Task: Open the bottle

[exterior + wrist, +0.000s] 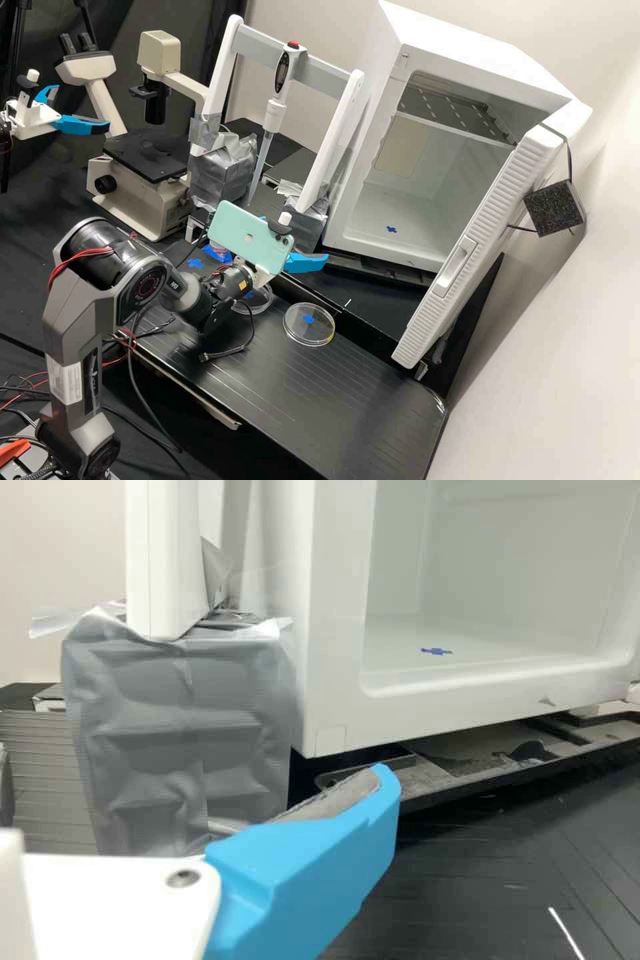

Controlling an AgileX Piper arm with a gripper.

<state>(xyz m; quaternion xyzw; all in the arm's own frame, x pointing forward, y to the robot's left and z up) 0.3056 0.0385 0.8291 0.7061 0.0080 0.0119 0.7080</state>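
Note:
Beyond the pale green phone on the wrist, my gripper (305, 262) is over the bench's back part in the high view. One blue finger sticks out to the right; a bit of the other peeks over the phone's top edge, well apart from it. In the wrist view the gripper (318, 865) has a bare grey pad, with nothing against it. A small pink and blue object (218, 253) lies under the phone, mostly hidden; I cannot tell whether it is a bottle.
A clear round dish (321, 320) lies on the black bench (287, 393), another partly behind the wrist. Behind stand a microscope (143, 200), a pipette (274, 110) on a white frame with silver-taped feet (180, 740), and an open white chamber (373, 230).

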